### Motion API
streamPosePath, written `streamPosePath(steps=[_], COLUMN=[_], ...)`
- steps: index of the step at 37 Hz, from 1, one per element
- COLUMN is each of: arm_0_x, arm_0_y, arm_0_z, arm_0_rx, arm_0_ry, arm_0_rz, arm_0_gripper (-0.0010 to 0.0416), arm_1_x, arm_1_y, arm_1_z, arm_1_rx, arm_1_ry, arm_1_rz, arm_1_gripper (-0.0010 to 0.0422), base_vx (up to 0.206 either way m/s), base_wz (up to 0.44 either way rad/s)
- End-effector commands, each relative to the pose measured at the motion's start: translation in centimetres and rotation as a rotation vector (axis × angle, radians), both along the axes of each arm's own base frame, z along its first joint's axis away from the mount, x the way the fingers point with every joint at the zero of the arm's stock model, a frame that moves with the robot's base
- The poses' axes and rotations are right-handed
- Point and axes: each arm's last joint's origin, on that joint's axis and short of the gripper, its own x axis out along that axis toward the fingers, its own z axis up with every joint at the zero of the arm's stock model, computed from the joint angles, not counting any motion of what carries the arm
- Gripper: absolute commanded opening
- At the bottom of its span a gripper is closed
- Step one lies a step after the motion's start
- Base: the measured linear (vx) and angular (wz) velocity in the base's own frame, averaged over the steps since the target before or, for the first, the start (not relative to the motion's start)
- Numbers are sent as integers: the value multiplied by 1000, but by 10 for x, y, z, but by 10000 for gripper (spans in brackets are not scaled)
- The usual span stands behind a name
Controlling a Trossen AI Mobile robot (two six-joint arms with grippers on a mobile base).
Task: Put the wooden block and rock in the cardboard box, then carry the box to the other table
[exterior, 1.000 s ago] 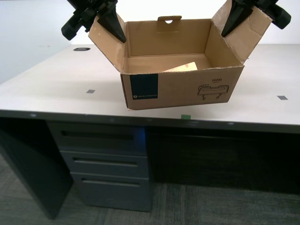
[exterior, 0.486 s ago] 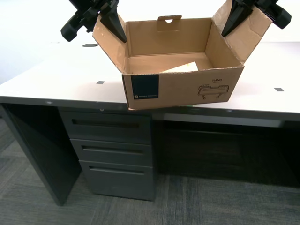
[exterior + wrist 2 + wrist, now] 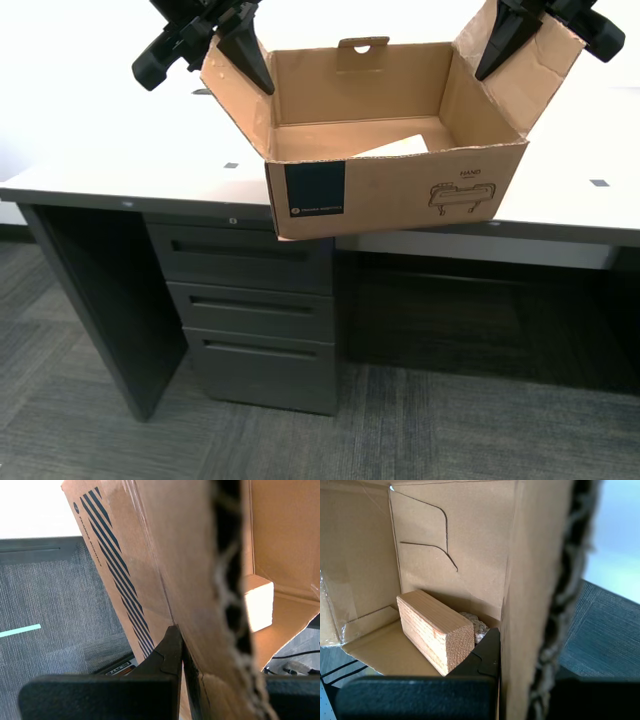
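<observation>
Exterior view, both pincers pinching cardboard box (image 3: 390, 190) side flaps, wooden block (image 3: 435, 630) inside.

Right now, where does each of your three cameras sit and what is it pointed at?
Exterior view: on my body, facing the brown cardboard box held above the white desk; two arms show.
First wrist view: on my first gripper, clamped on a box flap, looking in at the pale wooden block and speckled rock.
Second wrist view: on my second gripper, along another flap.
Shared: all three show the block.
</observation>
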Motion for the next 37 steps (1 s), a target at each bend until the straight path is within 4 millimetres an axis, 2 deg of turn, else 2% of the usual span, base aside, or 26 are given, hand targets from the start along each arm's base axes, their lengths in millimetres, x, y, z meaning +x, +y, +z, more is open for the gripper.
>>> streamPosePath(steps=[1, 37], arm_0_x=[0, -1], arm_0_y=[2, 2], arm_0_z=[1, 1], arm_0_rx=[30, 28], arm_0_ry=[-3, 5], arm_0_rz=[11, 14], arm_0_gripper=[-1, -1], arm_1_x=[0, 0], arm_1_y=[-2, -3], arm_1_z=[1, 2], arm_1_rx=[-28, -17], arm_1_ry=[0, -54], arm_1_rz=[-21, -86], arm_1_gripper=[-1, -1], base_vx=[-66, -44], base_wz=[172, 224])
